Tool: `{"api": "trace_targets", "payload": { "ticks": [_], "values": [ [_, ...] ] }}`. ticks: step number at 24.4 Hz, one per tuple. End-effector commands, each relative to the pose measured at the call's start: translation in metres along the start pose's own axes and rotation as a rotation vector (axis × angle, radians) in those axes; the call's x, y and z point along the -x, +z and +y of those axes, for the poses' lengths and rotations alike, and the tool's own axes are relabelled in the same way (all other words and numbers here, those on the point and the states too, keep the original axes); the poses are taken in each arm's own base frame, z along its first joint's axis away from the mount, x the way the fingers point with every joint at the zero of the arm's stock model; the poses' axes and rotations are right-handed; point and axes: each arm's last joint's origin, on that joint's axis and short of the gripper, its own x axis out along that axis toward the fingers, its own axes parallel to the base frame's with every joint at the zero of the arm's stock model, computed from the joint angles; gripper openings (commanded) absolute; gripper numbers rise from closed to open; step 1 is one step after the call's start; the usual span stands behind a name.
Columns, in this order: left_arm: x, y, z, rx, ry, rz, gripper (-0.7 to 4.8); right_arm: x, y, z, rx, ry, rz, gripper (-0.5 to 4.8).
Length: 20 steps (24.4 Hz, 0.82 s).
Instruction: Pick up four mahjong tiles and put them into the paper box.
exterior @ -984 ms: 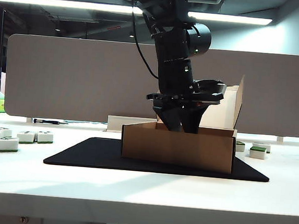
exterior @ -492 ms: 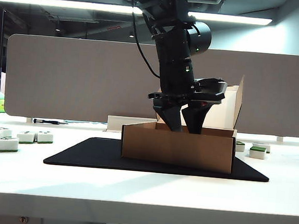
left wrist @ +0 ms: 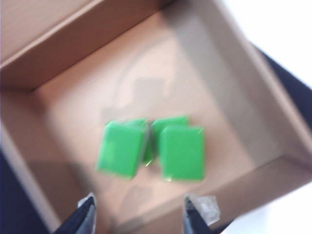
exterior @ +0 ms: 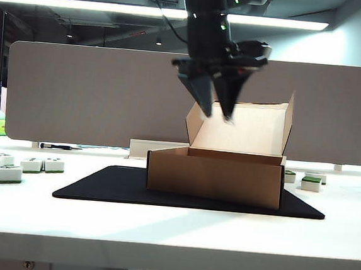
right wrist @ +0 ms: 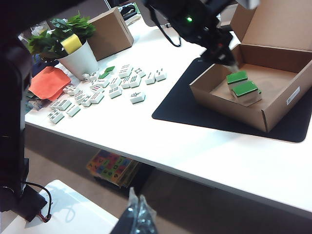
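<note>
From the exterior view, the left gripper (exterior: 215,113) hangs above the open brown cardboard paper box (exterior: 215,174), jaws apart and empty. In the left wrist view, green-backed white mahjong tiles (left wrist: 151,147) lie clustered on the box floor. In the right wrist view, the right gripper (right wrist: 138,218) sits high beside the table, its fingertips together.

The left gripper (exterior: 216,110) hangs high, black fingers pointing down, parted and empty, while the right gripper (right wrist: 137,218) sits higher, its jaws together.
</note>
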Motion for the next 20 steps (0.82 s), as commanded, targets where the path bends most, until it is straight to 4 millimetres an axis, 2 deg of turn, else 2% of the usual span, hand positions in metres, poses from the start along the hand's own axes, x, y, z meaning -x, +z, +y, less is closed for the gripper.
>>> {"api": "trace_targets", "payload": {
  "ticks": [1, 6, 9, 12, 13, 14, 17, 20],
  "values": [
    [0.036, -0.009, 0.013, 0.013, 0.078, 0.032, 2.22, 0.002, 0.0, 0.002, 0.02, 0.005, -0.022, -0.01],
    [0.107, -0.025, 0.044, 0.082, 0.131, -0.063, 1.99, 0.002, -0.001, 0.002, 0.014, 0.004, -0.016, -0.01],
    [0.143, -0.045, 0.056, 0.119, 0.15, -0.09, 1.3, 0.002, -0.002, 0.001, 0.005, 0.002, -0.004, -0.01],
    [0.165, -0.067, 0.064, 0.131, 0.165, -0.062, 0.62, 0.002, -0.002, 0.001, 0.004, 0.002, -0.003, -0.01],
    [0.177, -0.081, 0.07, 0.156, 0.18, -0.062, 0.44, 0.002, -0.003, 0.001, 0.004, 0.002, -0.003, -0.01],
    [0.182, -0.087, 0.071, 0.166, 0.187, -0.062, 0.43, 0.002, -0.003, 0.001, 0.003, 0.002, -0.003, -0.01],
    [0.206, -0.128, 0.076, 0.224, 0.223, -0.05, -0.06, 0.002, -0.003, 0.001, 0.003, 0.002, -0.002, -0.01],
    [0.217, -0.156, 0.076, 0.264, 0.244, -0.033, -0.06, 0.002, -0.002, 0.001, 0.004, 0.003, -0.003, -0.01]
  ]
}}
